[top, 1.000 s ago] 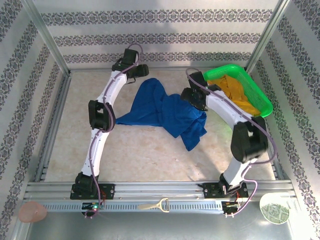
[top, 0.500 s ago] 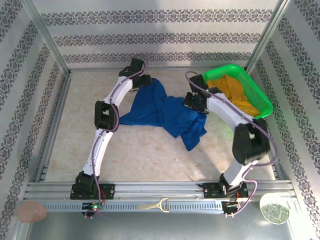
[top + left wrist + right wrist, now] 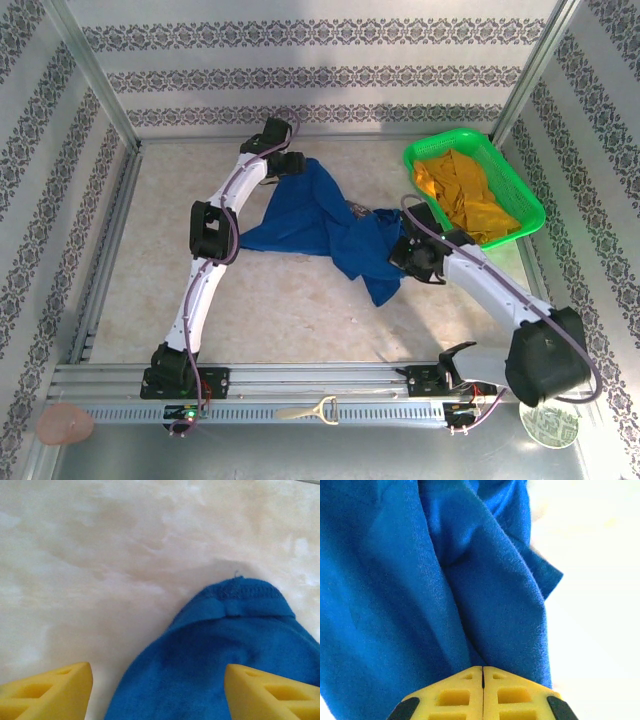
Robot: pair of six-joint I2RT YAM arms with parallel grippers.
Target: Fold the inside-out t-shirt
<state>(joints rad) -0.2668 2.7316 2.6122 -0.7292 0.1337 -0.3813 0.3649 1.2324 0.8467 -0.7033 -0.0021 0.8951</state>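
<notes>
The inside-out t-shirt lies in a rumpled heap on the table, just beside the green basket on the side away from the wall. It is bunched rather than spread, so I judge the job is at the flattening stage, with no fold made yet.

My right gripper sits just off the basket's near corner, at the shirt's edge closest to the basket. Its yellow fingers are pressed fully together with a gathered ridge of blue cloth pinched between them. That grip is what I need to draw this side out toward the basket.

My left gripper hangs over the corner of the shirt nearest the back wall. Its jaws stand wide apart and grip nothing — a stitched hem lies on the table between the fingers, lined up so I can close on it and have a second anchor for stretching.

The mustard garment stays inside the basket, clear of both arms.
</notes>
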